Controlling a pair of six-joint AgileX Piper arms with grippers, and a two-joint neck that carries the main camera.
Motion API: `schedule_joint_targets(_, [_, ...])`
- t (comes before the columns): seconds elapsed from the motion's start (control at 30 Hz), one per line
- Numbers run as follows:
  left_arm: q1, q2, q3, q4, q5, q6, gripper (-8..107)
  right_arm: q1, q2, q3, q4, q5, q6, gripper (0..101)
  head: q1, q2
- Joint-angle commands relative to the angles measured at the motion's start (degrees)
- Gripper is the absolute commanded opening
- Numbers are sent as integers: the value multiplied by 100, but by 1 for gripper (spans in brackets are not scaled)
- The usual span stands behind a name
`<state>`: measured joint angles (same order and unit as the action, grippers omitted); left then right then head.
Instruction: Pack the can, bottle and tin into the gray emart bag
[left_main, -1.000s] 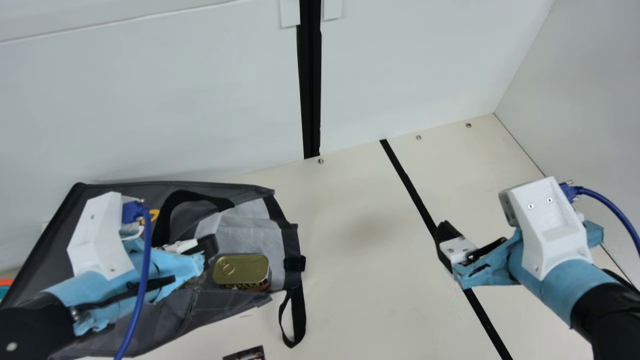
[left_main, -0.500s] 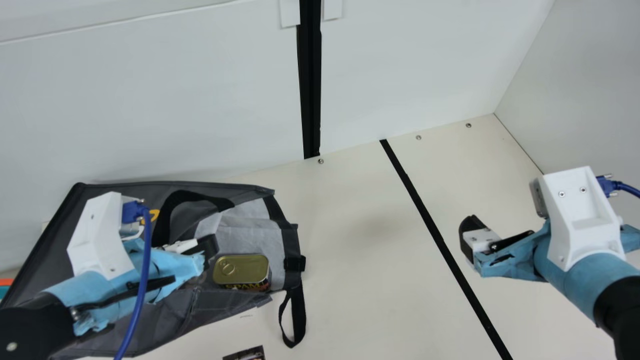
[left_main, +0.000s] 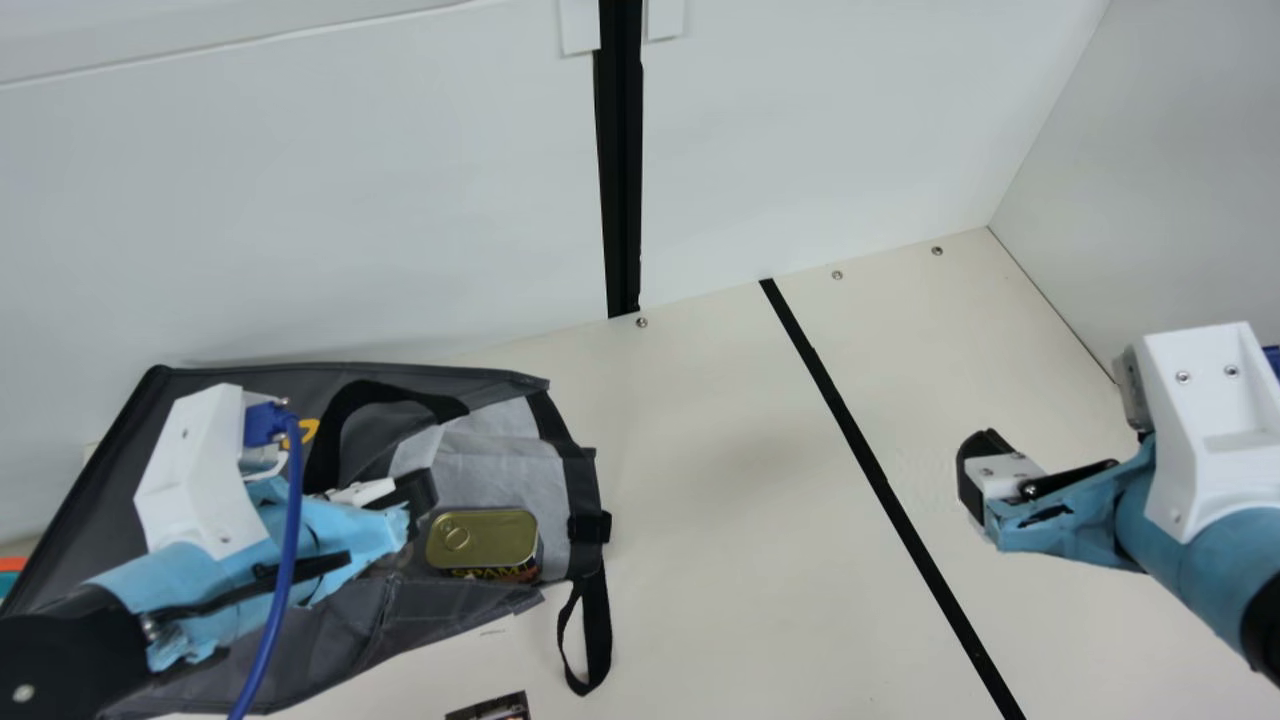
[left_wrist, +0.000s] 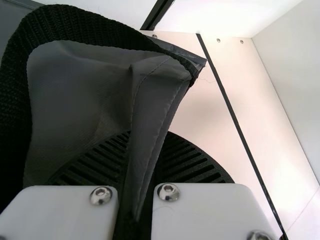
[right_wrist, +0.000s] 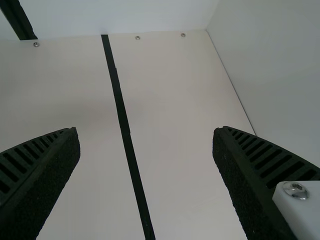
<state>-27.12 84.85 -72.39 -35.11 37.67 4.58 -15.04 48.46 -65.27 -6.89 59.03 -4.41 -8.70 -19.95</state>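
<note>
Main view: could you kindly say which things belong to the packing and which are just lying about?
Job: gray bag; tin; left gripper, pinching the bag; right gripper, open.

Apparently lying about: black table strip; orange-and-teal item; dark printed item, purpose unclear.

Flat cream table (left_main: 720, 560) is being crossed by a thin black strip (left_main: 880, 480), its far edge being dotted w/ small metal screws (left_main: 642, 322). L part is being covered by a floppy dk-gray fabric bag (left_main: 340, 640); nr bottom edge of main view, a dk printed item (left_main: 490, 708) is being partly cut off.
</note>
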Motion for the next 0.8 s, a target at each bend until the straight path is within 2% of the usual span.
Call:
schedule_joint_targets(0.0, [0,0,0,0,0,0,10,3,-21,-45,-59,55,37,91,-130,-5])
schedule_joint_targets(0.27, [0,0,0,0,0,0,10,-16,-82,-200,-199,238,150,91,-130,-5])
schedule_joint_targets(0.77, [0,0,0,0,0,0,10,-77,-138,-436,-139,535,133,91,-130,-5])
